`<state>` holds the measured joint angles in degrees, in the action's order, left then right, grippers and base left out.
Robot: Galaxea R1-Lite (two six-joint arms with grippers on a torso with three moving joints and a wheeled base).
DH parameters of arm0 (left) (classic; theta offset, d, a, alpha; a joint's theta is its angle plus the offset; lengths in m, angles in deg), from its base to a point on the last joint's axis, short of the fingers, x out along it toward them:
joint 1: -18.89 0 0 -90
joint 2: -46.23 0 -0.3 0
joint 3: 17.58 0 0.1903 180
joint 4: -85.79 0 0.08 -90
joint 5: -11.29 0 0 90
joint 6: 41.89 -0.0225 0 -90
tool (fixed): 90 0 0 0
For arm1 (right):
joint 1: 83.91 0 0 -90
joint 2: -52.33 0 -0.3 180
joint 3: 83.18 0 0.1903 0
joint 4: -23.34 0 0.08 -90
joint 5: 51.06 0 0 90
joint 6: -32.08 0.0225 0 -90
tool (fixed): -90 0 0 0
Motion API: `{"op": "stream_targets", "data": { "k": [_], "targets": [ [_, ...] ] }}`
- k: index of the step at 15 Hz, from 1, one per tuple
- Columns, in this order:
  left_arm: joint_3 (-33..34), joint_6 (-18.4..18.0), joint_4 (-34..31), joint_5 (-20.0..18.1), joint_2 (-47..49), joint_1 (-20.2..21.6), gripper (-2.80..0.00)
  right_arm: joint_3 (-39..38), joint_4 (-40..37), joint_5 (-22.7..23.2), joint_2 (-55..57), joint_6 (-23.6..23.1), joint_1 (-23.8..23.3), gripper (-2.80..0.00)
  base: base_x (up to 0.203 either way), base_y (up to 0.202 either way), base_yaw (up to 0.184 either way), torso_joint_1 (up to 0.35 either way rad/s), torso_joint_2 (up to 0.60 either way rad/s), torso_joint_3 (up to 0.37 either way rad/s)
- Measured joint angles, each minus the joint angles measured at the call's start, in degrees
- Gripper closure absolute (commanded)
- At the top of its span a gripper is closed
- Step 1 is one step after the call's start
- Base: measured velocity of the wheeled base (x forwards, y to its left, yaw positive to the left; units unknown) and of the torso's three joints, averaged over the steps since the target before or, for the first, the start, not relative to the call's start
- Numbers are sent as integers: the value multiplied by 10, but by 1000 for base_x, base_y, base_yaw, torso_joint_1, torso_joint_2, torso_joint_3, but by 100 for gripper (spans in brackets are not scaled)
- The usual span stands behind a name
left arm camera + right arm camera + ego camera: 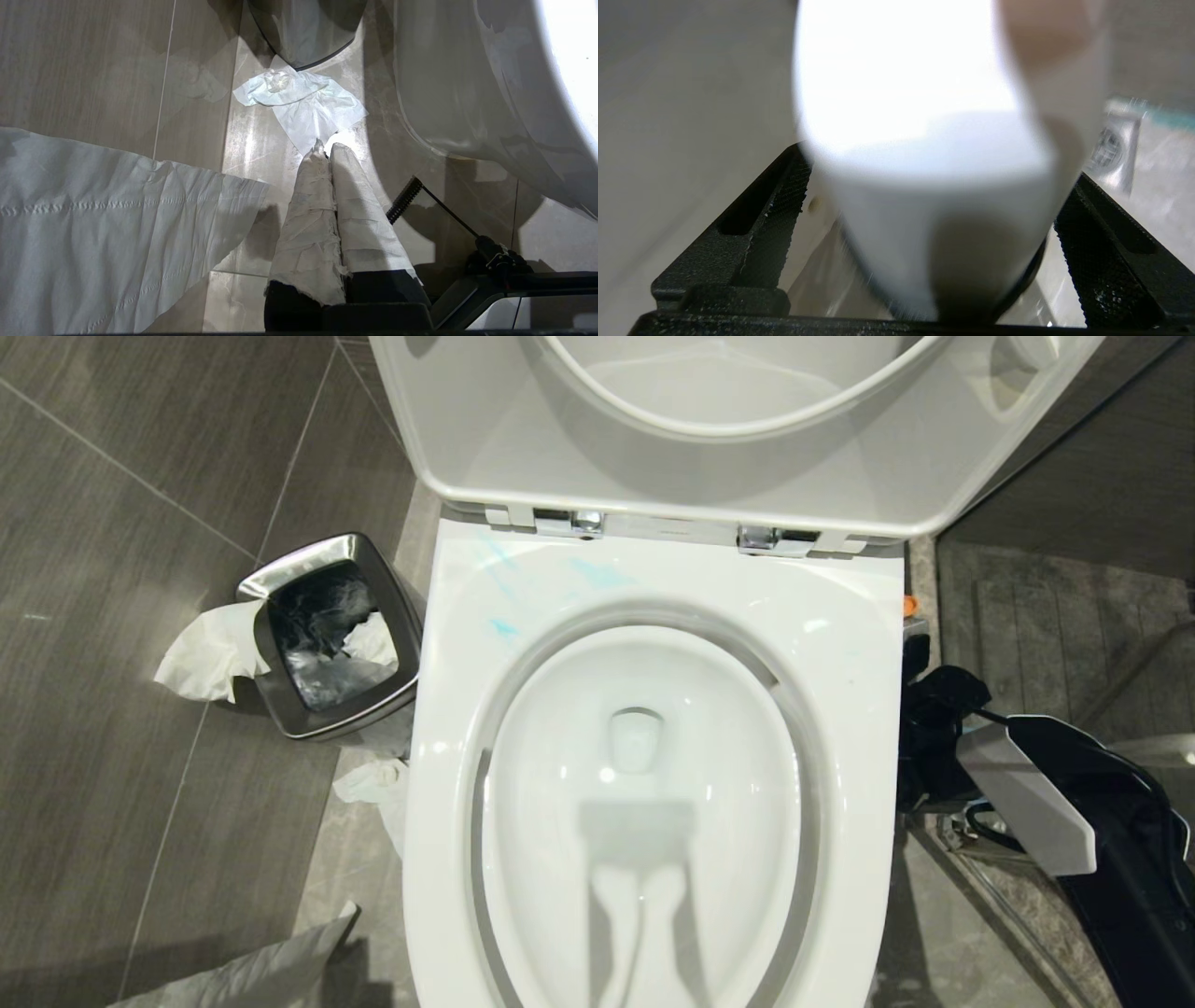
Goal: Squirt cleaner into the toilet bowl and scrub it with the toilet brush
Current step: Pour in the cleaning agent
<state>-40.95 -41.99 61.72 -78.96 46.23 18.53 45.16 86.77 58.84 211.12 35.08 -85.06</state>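
Note:
The toilet bowl (840, 644) fills the middle of the head view, its seat and lid (523, 439) raised. Pale turquoise smears of cleaner (504, 627) lie on the back left of the rim. My right gripper (936, 723) hangs low beside the bowl's right side. In the right wrist view it (941, 165) is open wide around a blurred white rounded shape (924, 140); I cannot tell whether this is the toilet brush. My left gripper (327, 147) is shut, its fingers wrapped in white paper, above the floor left of the bowl's outer wall (467, 93).
A small steel waste bin (327, 625) stands left of the bowl, with tissue (210, 653) hanging over its edge and more tissue (378, 784) on the floor. A large paper sheet (93, 224) lies beside the left gripper. A chrome floor drain (1111, 149) sits beyond the right gripper.

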Motion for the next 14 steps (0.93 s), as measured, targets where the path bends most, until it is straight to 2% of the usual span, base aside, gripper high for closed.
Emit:
{"op": "stream_targets", "data": {
  "k": [4, 10, 11, 14],
  "targets": [
    [0, 0, 0, 0, 0, 0, 0, 69, -35, -1, 19, 1, 0, -280, 0, 0, 0, 0, 0, 0],
    [0, 0, 0, 0, 0, 0, 0, 83, -39, -1, 32, 2, 0, -280, 0, 0, 0, 0, 0, 0],
    [0, 0, 0, 0, 0, 0, 0, 83, -38, -1, 32, 2, 0, 0, 0, 0, 0, 0, 0, 0],
    [0, 0, 0, 0, 0, 0, 0, 84, -38, -2, 33, 4, 0, 0, 0, 0, 0, 0, 0, 0]
  ]
}}
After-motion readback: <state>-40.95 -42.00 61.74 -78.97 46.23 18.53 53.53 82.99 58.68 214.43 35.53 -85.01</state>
